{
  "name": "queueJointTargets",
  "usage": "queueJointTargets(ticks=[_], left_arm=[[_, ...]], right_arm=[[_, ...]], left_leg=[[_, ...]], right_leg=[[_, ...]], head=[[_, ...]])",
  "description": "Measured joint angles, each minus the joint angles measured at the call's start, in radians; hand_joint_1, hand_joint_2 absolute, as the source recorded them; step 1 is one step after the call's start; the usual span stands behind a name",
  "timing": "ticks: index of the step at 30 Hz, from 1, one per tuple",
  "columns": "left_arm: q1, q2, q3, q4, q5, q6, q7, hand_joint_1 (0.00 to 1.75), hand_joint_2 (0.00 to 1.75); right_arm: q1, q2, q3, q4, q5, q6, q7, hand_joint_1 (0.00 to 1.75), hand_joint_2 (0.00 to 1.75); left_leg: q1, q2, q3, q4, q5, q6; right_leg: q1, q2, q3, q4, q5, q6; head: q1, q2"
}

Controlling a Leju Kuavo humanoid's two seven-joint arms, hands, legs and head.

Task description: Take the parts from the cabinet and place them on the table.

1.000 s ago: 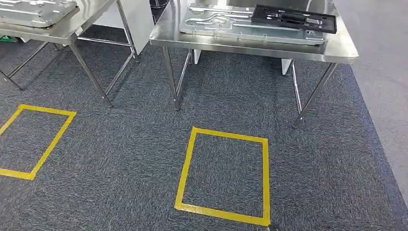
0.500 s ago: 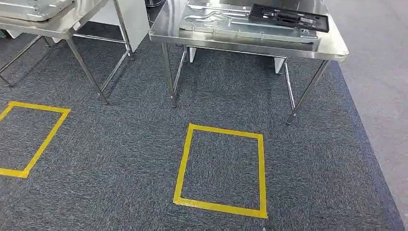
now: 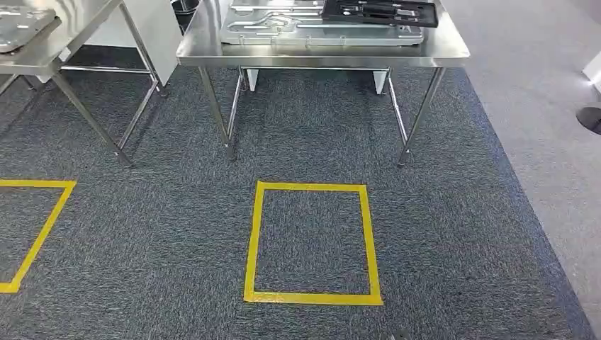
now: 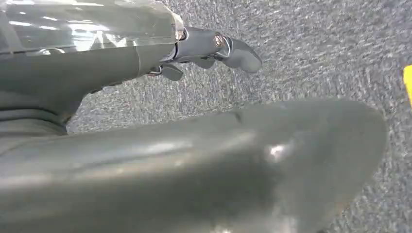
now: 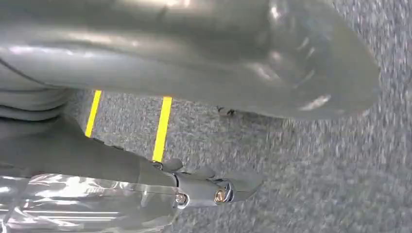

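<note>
A steel table (image 3: 322, 57) stands ahead in the head view. It carries a flat grey metal part (image 3: 283, 32) with a black frame-like part (image 3: 379, 10) lying on its far right end. My left hand (image 4: 121, 63) hangs over the carpet, its dark fingers (image 4: 228, 48) stretched out and apart from the thick thumb (image 4: 243, 160), with nothing between them. My right hand (image 5: 97, 160) hangs the same way, fingers (image 5: 218, 189) straight and holding nothing. A glossy clear cover lies along the back of each hand.
A second steel table (image 3: 42, 53) with another grey metal part (image 3: 18, 25) stands at the left. Yellow tape squares (image 3: 312, 297) (image 3: 35, 234) mark the dark carpet. Paler grey floor (image 3: 546, 106) and a dark round base (image 3: 590, 117) lie at the right.
The whole picture has shifted, so the camera has moved: the tables and tape squares now sit further left and the table top higher in the picture. More pale floor shows at the right.
</note>
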State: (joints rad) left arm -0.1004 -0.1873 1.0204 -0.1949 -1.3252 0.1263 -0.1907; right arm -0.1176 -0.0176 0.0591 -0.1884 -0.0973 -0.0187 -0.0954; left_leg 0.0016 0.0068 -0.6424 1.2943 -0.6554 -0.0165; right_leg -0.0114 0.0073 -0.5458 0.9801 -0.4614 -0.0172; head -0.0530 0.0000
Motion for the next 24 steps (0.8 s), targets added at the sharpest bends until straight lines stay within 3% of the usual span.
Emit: queueJointTargets(ticks=[1,2,4,5,6,8,10,11,12,13,15,16,17,18,19,20,21,23,24], left_arm=[[0.002,0.000,0.000,0.000,0.000,0.000,0.000,0.00,0.00],[0.003,0.000,0.000,0.000,0.000,0.000,0.000,0.00,0.00],[0.003,0.000,0.000,0.000,0.000,0.001,0.000,0.00,0.00],[0.003,0.001,0.000,0.000,0.000,0.002,0.000,0.00,0.00],[0.004,0.001,0.000,0.000,0.000,0.002,0.000,0.00,0.00],[0.003,0.001,0.000,0.000,0.000,0.003,0.000,0.00,0.00],[0.002,0.001,0.000,0.000,0.000,0.003,0.000,0.00,0.00],[0.002,-0.001,0.000,0.000,0.000,0.002,0.000,0.00,0.00],[0.002,-0.001,0.000,0.000,0.000,0.003,0.000,0.00,0.00],[0.003,-0.001,0.000,0.000,0.000,0.003,0.000,0.00,0.00],[0.007,-0.001,0.000,0.000,0.000,0.003,0.000,0.00,0.00],[0.007,0.000,0.000,0.000,0.000,0.004,0.000,0.00,0.00],[0.007,0.000,0.000,0.000,0.000,0.005,0.000,0.00,0.00],[0.006,0.000,0.000,0.000,-0.001,0.005,0.000,0.00,0.00],[0.006,0.000,0.000,0.000,-0.002,0.006,0.000,0.00,0.00],[0.006,0.000,0.000,0.000,-0.002,0.012,0.000,0.00,0.00],[0.006,0.000,0.000,0.000,0.000,0.026,0.005,0.00,0.00],[0.004,-0.001,0.000,0.000,0.004,0.055,0.035,0.00,0.00],[0.002,-0.001,0.000,0.000,0.006,0.058,0.051,0.00,1.75]], right_arm=[[0.002,-0.001,0.000,0.000,0.000,0.000,0.000,0.00,0.00],[0.004,-0.001,0.000,0.000,0.000,0.000,0.000,0.00,0.00],[0.003,-0.001,0.000,0.000,0.000,0.000,0.000,0.00,0.00],[0.002,-0.001,0.000,0.000,0.000,0.001,0.000,0.00,0.00],[0.000,-0.002,0.000,0.000,0.000,0.001,0.000,0.00,0.00],[0.000,-0.002,0.000,0.000,-0.001,0.000,0.001,0.00,0.00],[0.005,-0.002,0.000,0.000,-0.001,0.000,0.001,0.00,0.00],[0.005,-0.002,0.000,0.000,-0.001,0.000,0.001,0.00,0.00],[0.004,-0.001,0.000,0.000,-0.001,0.000,0.001,0.00,0.00],[0.001,0.002,0.000,0.000,-0.001,0.000,0.001,0.00,0.00],[0.001,0.007,-0.002,0.000,-0.001,0.000,0.001,0.00,0.00],[0.002,0.010,-0.003,0.000,-0.002,0.000,0.001,0.00,0.00],[0.005,0.013,-0.005,0.000,-0.003,0.000,0.001,0.00,0.00],[0.007,0.013,-0.006,0.000,-0.003,0.000,0.001,0.00,0.00],[0.007,0.013,-0.007,0.000,-0.003,0.000,0.001,0.00,0.00],[0.006,0.013,-0.008,0.000,-0.003,0.000,0.001,0.00,0.00],[0.002,0.013,-0.009,0.000,-0.001,0.000,-0.002,0.00,0.00],[0.002,0.013,-0.009,0.000,0.024,-0.011,-0.009,0.00,0.00],[0.002,0.013,-0.008,0.000,0.034,-0.019,-0.006,0.00,1.75]], left_leg=[[0.000,0.000,-0.011,0.020,0.005,0.000],[0.001,0.000,0.000,-0.008,0.035,0.000],[0.004,-0.008,0.076,-0.173,0.132,0.004],[0.006,-0.042,0.119,-0.269,0.172,0.008],[0.007,-0.083,0.128,-0.296,0.154,0.012],[0.003,-0.067,0.121,-0.293,0.158,0.021],[0.005,-0.052,0.124,-0.300,0.166,0.037],[0.010,-0.036,0.126,-0.307,0.173,0.046],[0.010,-0.028,0.125,-0.309,0.175,0.052],[0.009,-0.016,0.122,-0.309,0.175,0.054],[0.005,0.009,0.118,-0.308,0.175,0.054],[0.005,0.020,0.117,-0.307,0.175,0.054],[0.004,0.029,0.118,-0.307,0.174,0.053],[0.004,0.038,0.119,-0.306,0.172,0.052],[0.004,0.045,0.121,-0.306,0.171,0.050],[0.004,0.053,0.124,-0.305,0.169,0.047],[0.001,0.058,0.125,-0.305,0.166,0.042],[-0.003,0.066,0.125,-0.304,0.163,0.029],[0.000,0.069,0.129,-0.306,0.164,0.023]], right_leg=[[0.000,0.008,-0.001,0.003,0.000,0.000],[0.000,0.018,-0.001,0.005,0.000,0.001],[-0.001,0.040,-0.001,0.013,-0.002,0.004],[-0.002,0.050,-0.003,0.017,-0.005,0.008],[0.004,0.057,-0.010,0.025,-0.006,0.016],[-0.002,0.072,-0.019,0.024,0.001,0.029],[-0.002,0.089,-0.024,0.019,0.007,0.044],[-0.005,0.068,-0.026,0.032,-0.003,0.047],[-0.001,0.034,-0.045,0.070,-0.033,0.049],[-0.003,0.017,-0.082,0.144,-0.074,0.053],[-0.007,0.004,-0.158,0.302,-0.138,0.060],[-0.009,0.002,-0.176,0.340,-0.141,0.062],[-0.012,0.001,-0.166,0.322,-0.120,0.064],[-0.012,-0.004,-0.132,0.258,-0.081,0.063],[-0.012,-0.013,-0.085,0.168,-0.039,0.060],[-0.010,-0.036,-0.033,0.074,-0.003,0.055],[-0.005,-0.070,-0.007,0.016,-0.012,0.046],[0.003,-0.055,-0.009,0.018,-0.005,0.038],[0.005,-0.051,-0.011,0.019,-0.007,0.033]], head=[[0.000,0.000],[0.000,0.000],[0.000,0.000],[0.000,0.000],[0.000,0.000],[0.000,0.000],[0.000,0.000],[0.000,0.000],[0.000,0.000],[0.000,0.000],[0.000,0.000],[0.000,0.000],[0.000,0.000],[0.000,0.000],[0.000,0.000],[0.000,0.000],[0.000,0.000],[0.000,0.000],[0.000,0.000]])
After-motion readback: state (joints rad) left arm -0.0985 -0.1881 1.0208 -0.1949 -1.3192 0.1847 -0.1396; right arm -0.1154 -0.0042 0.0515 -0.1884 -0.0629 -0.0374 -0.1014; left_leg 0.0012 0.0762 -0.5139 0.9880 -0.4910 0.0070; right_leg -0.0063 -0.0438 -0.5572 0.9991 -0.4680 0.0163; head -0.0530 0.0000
